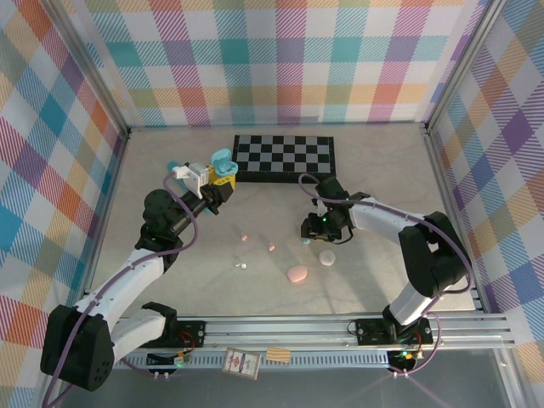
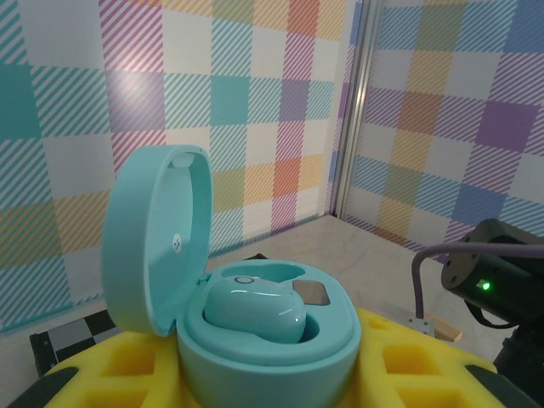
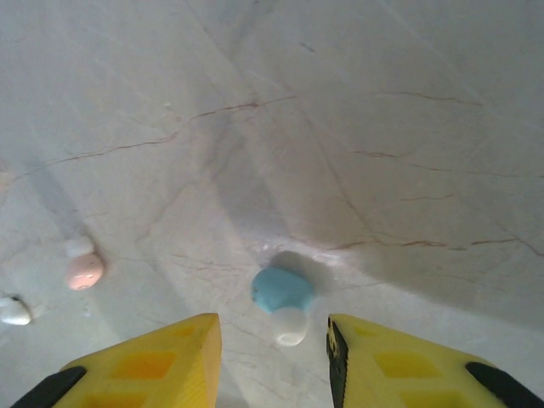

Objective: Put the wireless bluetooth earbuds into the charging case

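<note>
My left gripper (image 1: 219,175) is raised above the far left of the table and is shut on the open teal charging case (image 2: 272,357). The case's lid (image 2: 157,238) stands up on the left, and one teal earbud (image 2: 255,310) sits in a socket. My right gripper (image 3: 273,323) is low over the table and open. A pale blue earbud (image 3: 283,291) with a white tip lies on the marble just past its yellow fingertips (image 3: 183,353), touching neither. A pink earbud (image 3: 83,270) and a white earbud (image 3: 13,310) lie further left.
On the table between the arms lie two pink earbuds (image 1: 244,238) (image 1: 271,247) and a white one (image 1: 240,266). A pink case (image 1: 297,274) and a white case (image 1: 326,256) sit near the right gripper. A checkerboard mat (image 1: 285,155) lies at the back. Plaid walls enclose the table.
</note>
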Action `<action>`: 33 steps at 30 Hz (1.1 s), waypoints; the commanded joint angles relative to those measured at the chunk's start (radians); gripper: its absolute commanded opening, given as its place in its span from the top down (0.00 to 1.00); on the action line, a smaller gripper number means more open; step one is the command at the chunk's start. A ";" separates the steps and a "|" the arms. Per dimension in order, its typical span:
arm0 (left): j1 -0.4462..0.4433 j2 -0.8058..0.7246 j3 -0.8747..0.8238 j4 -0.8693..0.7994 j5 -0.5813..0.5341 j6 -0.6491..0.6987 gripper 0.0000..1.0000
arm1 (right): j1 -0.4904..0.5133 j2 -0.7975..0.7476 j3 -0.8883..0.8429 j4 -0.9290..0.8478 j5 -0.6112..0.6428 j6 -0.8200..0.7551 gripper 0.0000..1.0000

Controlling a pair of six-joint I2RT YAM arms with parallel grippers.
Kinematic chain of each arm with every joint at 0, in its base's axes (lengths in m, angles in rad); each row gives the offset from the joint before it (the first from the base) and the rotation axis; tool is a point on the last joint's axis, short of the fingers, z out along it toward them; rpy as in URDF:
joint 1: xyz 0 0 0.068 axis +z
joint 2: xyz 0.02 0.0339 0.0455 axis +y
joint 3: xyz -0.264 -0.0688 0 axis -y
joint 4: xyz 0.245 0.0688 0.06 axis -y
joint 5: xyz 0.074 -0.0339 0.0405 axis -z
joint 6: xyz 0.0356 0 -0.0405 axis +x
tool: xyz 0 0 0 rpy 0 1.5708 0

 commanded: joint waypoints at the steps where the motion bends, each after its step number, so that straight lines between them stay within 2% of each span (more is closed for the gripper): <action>1: -0.010 0.000 0.009 0.049 0.019 0.003 0.75 | 0.002 0.030 0.044 -0.035 0.045 -0.028 0.62; 7: -0.011 0.000 0.005 0.050 0.013 0.002 0.75 | 0.005 0.078 0.070 -0.021 -0.038 -0.059 0.66; 11: -0.013 -0.009 0.005 0.044 0.010 0.006 0.75 | 0.014 0.074 0.052 -0.021 -0.052 -0.044 0.77; 17: -0.013 -0.012 0.003 0.037 0.009 0.013 0.75 | 0.044 0.064 0.027 -0.023 -0.059 -0.030 0.81; 22: -0.013 -0.016 -0.001 0.043 0.005 0.013 0.75 | 0.066 0.090 0.024 -0.023 -0.053 -0.009 0.82; 27: -0.013 -0.022 -0.001 0.030 0.003 0.020 0.75 | 0.075 0.043 0.031 -0.046 -0.038 -0.011 0.81; 33: -0.013 -0.013 0.000 0.044 0.001 0.018 0.75 | 0.075 -0.006 0.034 -0.069 -0.022 -0.032 0.73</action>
